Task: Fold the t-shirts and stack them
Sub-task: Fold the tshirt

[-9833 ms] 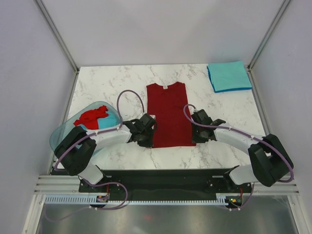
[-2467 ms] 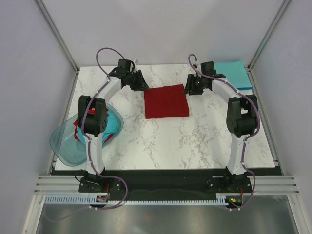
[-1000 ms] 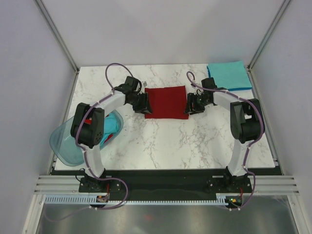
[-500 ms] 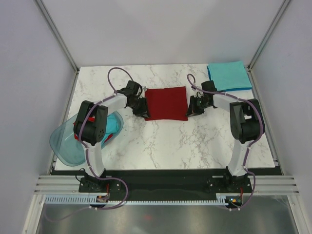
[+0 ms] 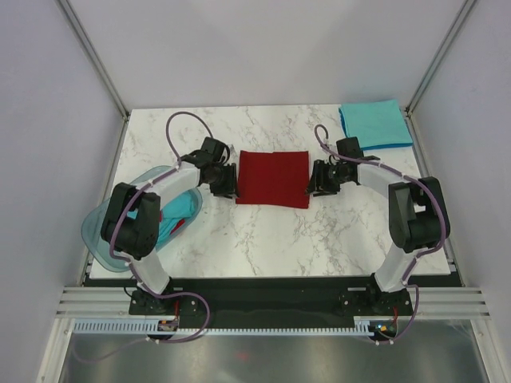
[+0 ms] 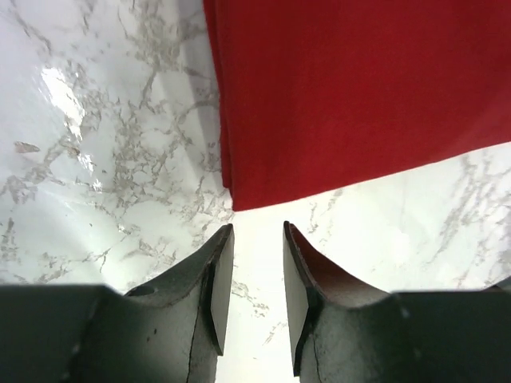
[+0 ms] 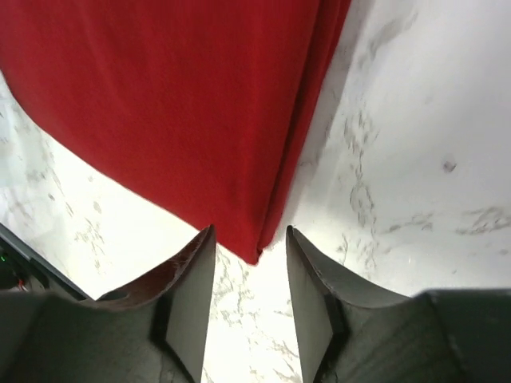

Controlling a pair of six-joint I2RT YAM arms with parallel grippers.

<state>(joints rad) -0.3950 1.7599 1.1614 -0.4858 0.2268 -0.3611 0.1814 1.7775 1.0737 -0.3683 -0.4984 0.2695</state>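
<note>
Two sets of fingers, both parted w/ nothing clamped: left fingers [image 6: 217, 275] sit just short of the near-left corner of the dark red folded cotton t-shirt [image 5: 273, 178], and right fingers [image 7: 190, 279] straddle its near-right corner. Shirt lies flat mid white marble counter [image 5: 263, 239], well apart from the folded teal t-shirt stack [image 5: 375, 124] at far right.

Step, I'd judge: let go of both near corners and back off the folded shirt. To do it well: open up, get clear of all layers, back both hands off gently so the fold doesn't spill.

Both arms reach fwd & curl inward, wrists low, facing each other across the shirt.
</note>
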